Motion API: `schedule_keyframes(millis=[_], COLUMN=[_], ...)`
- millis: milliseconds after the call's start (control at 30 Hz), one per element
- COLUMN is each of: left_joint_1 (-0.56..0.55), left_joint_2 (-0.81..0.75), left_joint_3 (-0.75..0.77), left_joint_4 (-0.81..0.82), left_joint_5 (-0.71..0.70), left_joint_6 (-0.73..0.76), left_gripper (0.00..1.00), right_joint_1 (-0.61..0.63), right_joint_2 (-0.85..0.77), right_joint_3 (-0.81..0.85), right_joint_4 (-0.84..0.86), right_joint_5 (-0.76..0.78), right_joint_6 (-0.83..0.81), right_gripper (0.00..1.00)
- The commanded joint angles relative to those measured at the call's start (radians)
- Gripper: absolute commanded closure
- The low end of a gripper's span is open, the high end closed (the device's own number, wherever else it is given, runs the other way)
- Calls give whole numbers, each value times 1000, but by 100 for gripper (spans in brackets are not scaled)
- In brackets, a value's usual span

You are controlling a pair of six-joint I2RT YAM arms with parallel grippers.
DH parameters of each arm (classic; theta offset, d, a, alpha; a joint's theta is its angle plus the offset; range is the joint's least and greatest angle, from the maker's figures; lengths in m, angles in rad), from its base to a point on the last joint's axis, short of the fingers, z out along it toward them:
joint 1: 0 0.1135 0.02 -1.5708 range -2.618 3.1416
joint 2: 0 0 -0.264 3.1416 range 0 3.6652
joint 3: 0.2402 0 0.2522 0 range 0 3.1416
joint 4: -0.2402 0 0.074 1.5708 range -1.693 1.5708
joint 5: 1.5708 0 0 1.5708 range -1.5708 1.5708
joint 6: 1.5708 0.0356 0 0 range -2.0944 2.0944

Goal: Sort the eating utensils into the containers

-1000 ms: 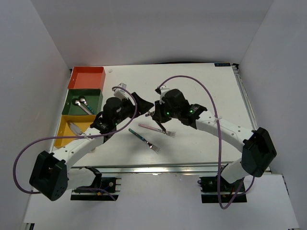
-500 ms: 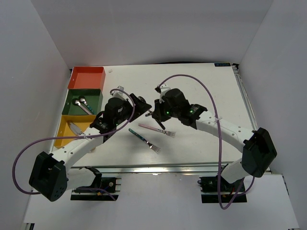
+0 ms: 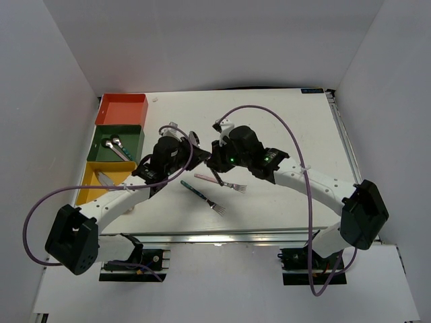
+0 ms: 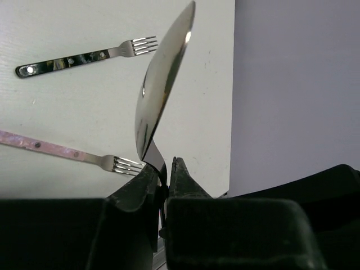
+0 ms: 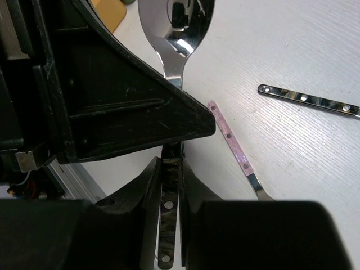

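Left wrist view showed the left tool (image 4: 165, 173) clamped on the neck of a spoon (image 4: 162, 90), with the right tool (image 5: 170, 167) clamped on its dark handle, above the desk (image 3: 283, 128). It looked like a handover; next the right tool needed to let go so the spoon could reach the green bin (image 3: 135, 133).

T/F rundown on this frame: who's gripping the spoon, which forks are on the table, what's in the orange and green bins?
1. The left gripper and right gripper both grip one spoon. True.
2. Only one fork lies on the table. False: a pink-handled fork and a dark-handled fork lie there.
3. The orange bin holds nothing. True.
4. The green bin is empty. False: spoons lie in it.
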Motion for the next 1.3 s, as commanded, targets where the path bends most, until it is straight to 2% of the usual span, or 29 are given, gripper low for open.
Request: schedule_keyframes(millis=[0,33,67,100,133,167,233,300,333,433,600,733,967,1067,1167,1200,1267], left_joint_1=[-5,-5,-1,8,24,80,276,531,621,749,792,801,801,801,801,801,801], left_joint_2=[-2,-7,-25,-30,-36,-33,-19,67,137,314,502,593,653,656,659,659,659], left_joint_3=[36,40,58,75,104,120,167,247,314,518,828,985,1008,979,968,955,941], left_joint_4=[-47,-73,-127,-207,-240,-317,-466,-597,-657,-731,-824,-857,-805,-762,-740,-723,-702], left_joint_5=[-50,-60,-126,-176,-188,-188,-188,-208,-240,-281,-367,-438,-409,-384,-369,-363,-350], left_joint_6=[42,48,71,89,131,178,273,508,587,669,668,645,594,568,554,550,545], left_gripper=[91,100,100,100,100,100,100,100,100,100,100,100,100,96,87,78,70], right_joint_1=[6,8,6,6,5,2,-21,-49,-69,-101,-119,-120,-121,-121,-124,-124,-124], right_joint_2=[-29,-28,-31,-44,-51,-67,-106,-158,-187,-256,-279,-285,-264,-250,-250,-250,-249], right_joint_3=[24,26,20,12,-3,-15,-29,-69,-115,-193,-256,-296,-324,-310,-305,-304,-302], right_joint_4=[91,90,90,93,94,71,7,-51,-61,-44,-16,7,39,47,65,79,86], right_joint_5=[-16,-16,-18,-4,5,37,144,200,204,165,99,25,4,19,14,14,13], right_joint_6=[-4,-5,-9,-4,-2,-2,-4,-21,-30,-39,-55,-61,-76,-76,-52,-47,-41], right_gripper=[100,100,91,69,11,11,11,11,11,11,11,11,11,11,11,11,11])
